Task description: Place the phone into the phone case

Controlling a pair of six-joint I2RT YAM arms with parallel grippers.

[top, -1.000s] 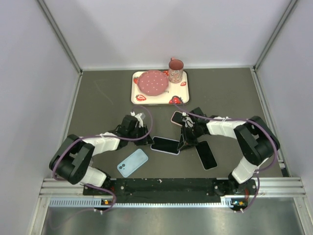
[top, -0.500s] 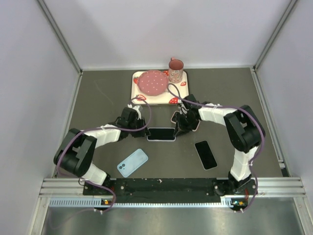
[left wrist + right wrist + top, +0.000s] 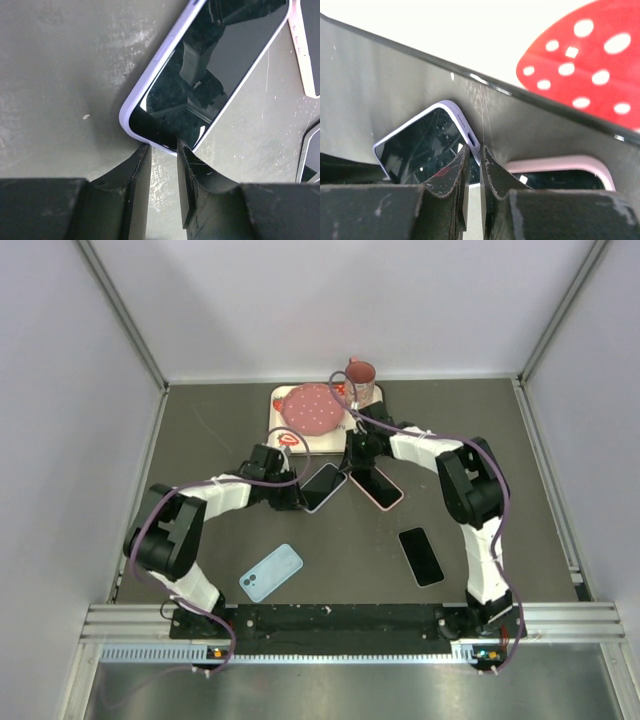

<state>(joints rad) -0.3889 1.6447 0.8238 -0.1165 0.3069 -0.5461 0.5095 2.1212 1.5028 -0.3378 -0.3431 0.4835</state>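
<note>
A dark-screened phone with a lilac rim (image 3: 323, 487) lies tilted on the grey table, just in front of the tray. My left gripper (image 3: 294, 499) is at its near-left end. In the left wrist view the fingers (image 3: 162, 148) are almost together, with their tips against the phone's rounded end (image 3: 210, 75) and only table between them. My right gripper (image 3: 352, 462) is at the phone's far-right end. In the right wrist view its fingers (image 3: 475, 148) are nearly closed, tips touching the phone's port edge (image 3: 420, 145). A pink-rimmed case (image 3: 378, 488) lies right beside the phone.
A light blue case (image 3: 271, 572) lies at the near left and a black phone (image 3: 421, 556) at the near right. A white strawberry tray (image 3: 276, 436) with a pink plate (image 3: 312, 408) and a cup (image 3: 360, 382) stands behind. The pink case also shows in the right wrist view (image 3: 560, 172).
Both grippers and the lilac-rimmed phone between them have moved away from the near edge toward the tray. The phone has turned from lying crosswise to lying diagonally.
</note>
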